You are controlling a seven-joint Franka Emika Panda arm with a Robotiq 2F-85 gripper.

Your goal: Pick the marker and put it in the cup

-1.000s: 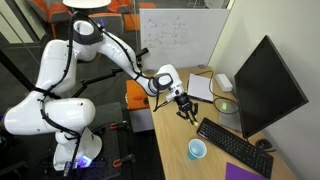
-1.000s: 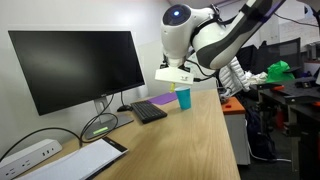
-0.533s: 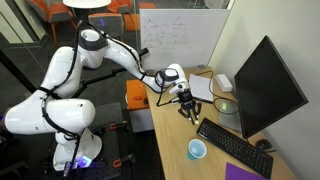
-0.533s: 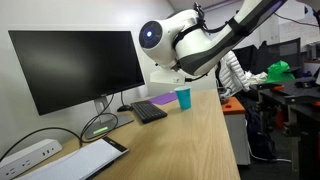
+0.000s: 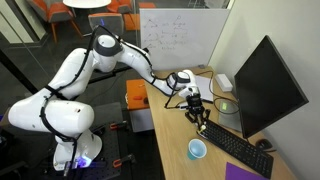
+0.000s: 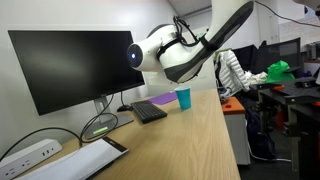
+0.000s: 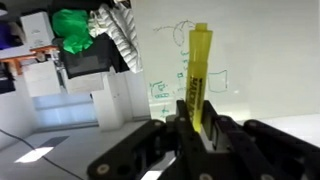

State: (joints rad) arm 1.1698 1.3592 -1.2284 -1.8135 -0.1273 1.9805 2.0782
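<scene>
Marker (image 7: 198, 70) stands clamped in the gripper (image 7: 196, 128), held clear above the desk (image 5: 170, 135): pick done. Cup (image 5: 197, 149), at 6 o'clock from the gripper, is empty as far as I can see; transfer and release are not yet done.
</scene>
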